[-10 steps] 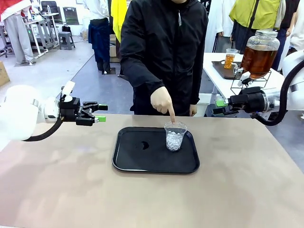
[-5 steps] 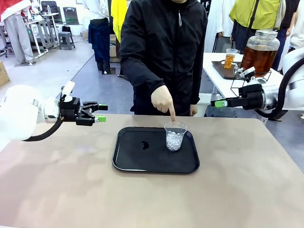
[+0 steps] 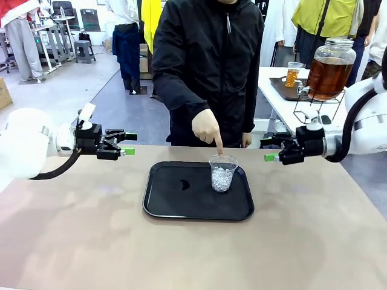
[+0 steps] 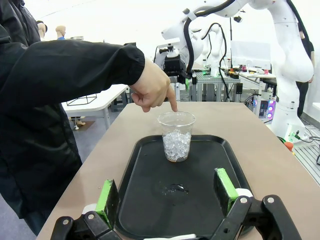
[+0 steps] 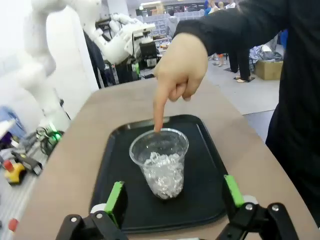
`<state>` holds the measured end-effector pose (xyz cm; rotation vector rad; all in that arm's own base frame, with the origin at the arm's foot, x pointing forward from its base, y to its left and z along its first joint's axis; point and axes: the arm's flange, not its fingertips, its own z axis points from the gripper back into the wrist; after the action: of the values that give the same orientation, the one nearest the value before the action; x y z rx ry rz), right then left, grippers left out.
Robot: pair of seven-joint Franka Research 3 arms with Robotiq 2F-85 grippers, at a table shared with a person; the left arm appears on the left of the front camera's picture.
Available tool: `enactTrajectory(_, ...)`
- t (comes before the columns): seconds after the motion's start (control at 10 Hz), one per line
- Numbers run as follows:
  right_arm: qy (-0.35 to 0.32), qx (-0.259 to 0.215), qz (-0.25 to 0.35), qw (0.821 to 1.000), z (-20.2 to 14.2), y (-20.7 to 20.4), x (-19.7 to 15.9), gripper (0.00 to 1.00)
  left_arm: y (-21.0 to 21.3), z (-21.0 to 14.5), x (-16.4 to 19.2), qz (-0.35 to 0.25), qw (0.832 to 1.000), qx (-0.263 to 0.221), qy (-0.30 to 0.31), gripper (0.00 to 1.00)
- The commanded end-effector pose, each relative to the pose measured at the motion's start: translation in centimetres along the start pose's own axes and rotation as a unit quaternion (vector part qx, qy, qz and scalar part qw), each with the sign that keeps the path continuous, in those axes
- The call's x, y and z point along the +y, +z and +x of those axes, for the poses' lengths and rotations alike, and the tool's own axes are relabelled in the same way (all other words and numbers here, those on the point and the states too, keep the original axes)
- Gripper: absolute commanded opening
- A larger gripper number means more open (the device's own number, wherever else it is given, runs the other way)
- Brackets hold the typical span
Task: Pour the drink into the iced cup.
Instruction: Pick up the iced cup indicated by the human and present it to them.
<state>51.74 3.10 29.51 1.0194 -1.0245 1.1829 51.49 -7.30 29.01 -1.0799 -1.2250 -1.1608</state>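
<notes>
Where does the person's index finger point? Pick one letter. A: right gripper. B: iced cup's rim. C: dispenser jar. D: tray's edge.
B: the person's hand aims its index finger down at the rim of the iced cup on the black tray.

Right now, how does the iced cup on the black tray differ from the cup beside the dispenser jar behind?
The iced cup holds ice cubes; the far cup holds amber liquid. The iced cup stands on the black tray, a person's hand pointing at its rim; the far cup stands on a dark tray beside the dispenser jar, with nobody's hand at it. Both are clear and upright.
</notes>
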Motion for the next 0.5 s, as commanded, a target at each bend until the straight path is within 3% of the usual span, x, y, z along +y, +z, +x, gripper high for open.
enactTrajectory(0.0,0.012,0.003,-0.006,1.0,-1.29,-1.57,-0.23,1.0,-0.06,0.16,0.01,0.002,1.0,0.003,-0.002,1.0)
enactTrajectory(0.1,-0.007,-0.024,0.015,1.0,-1.77,-1.42,-0.29,1.0,-0.06,0.16,0.01,0.002,1.0,0.003,-0.002,1.0)
enactTrajectory(0.2,0.008,0.005,0.002,1.0,-0.99,-0.63,0.1,1.0,-0.06,0.16,0.01,0.002,1.0,0.003,-0.002,1.0)
enactTrajectory(0.4,0.008,0.005,0.002,1.0,-0.99,-0.63,0.1,1.0,-0.06,0.16,0.01,0.002,1.0,0.003,-0.002,1.0)
